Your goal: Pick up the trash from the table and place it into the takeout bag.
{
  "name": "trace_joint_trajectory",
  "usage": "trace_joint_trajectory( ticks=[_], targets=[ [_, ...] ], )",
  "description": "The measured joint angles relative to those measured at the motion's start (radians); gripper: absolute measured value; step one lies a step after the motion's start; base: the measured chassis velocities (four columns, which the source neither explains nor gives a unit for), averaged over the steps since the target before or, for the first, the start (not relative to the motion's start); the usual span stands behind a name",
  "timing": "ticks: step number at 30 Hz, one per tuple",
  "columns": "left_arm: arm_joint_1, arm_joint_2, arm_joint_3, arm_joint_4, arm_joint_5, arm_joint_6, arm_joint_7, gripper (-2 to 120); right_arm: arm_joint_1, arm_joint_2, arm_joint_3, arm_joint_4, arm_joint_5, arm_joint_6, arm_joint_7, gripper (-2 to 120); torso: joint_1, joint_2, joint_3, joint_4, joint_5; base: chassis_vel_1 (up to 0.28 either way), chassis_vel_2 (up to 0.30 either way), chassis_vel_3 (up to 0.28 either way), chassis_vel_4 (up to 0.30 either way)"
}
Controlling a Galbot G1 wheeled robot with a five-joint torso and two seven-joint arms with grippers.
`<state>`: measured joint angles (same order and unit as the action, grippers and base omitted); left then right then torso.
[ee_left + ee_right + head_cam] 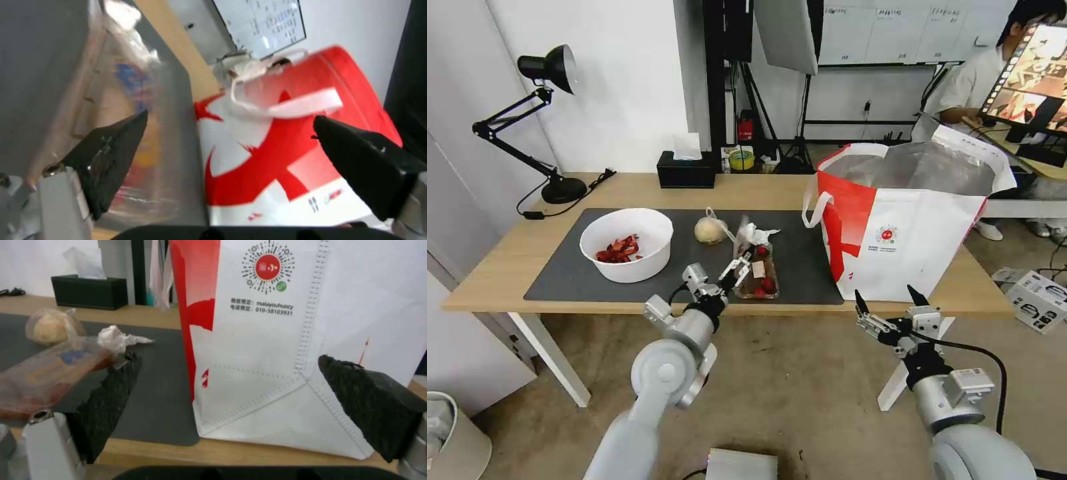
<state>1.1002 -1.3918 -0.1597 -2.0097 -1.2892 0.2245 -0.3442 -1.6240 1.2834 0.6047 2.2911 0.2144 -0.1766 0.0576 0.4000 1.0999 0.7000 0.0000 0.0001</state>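
Nothing bagged yet: bowl (626, 243), bagged lump (710, 231), tissue (755, 234) and clamshell tray (757, 271) all lay on the mat left of the takeout bag (904, 227); my left gripper (740, 261) hovered wide open, empty, at the tray's near end.

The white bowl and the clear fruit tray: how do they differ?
The white bowl is round, opaque and open-topped, holding red scraps; the clear fruit tray is narrower, see-through, holding small red fruits. The bowl sits alone; the left end effector is at the tray. Both rest on the dark mat.
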Motion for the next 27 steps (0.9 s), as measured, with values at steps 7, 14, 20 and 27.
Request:
trace_joint_trajectory(
  ticks=[7,14,20,27],
  targets=[
    [-0.002,-0.018,0.057,0.039,0.028,0.001,-0.002,97,0.013,-0.006,0.001,0.002,0.013,-0.023,0.009,100,0.0,0.0,0.0,-0.0001,-0.0001,0.0,0.0,0.0,0.0],
    [-0.013,-0.015,0.071,0.083,0.052,-0.005,0.003,66,0.037,-0.035,-0.002,-0.005,0.046,-0.032,0.018,100,0.0,0.0,0.0,-0.0001,0.0,0.0,0.0,0.0,0.0],
    [-0.014,-0.01,0.062,0.092,0.06,-0.009,0.007,47,0.076,-0.073,-0.02,-0.012,0.12,-0.053,0.031,100,0.0,0.0,0.0,0.0,-0.0001,0.0,0.0,0.0,0.0],
    [-0.008,-0.006,0.055,0.096,0.07,-0.014,0.008,23,0.146,-0.138,-0.062,-0.025,0.27,-0.084,0.068,100,0.0,0.0,0.0,0.0,-0.0001,0.0,0.0,0.0,0.0]
  ],
)
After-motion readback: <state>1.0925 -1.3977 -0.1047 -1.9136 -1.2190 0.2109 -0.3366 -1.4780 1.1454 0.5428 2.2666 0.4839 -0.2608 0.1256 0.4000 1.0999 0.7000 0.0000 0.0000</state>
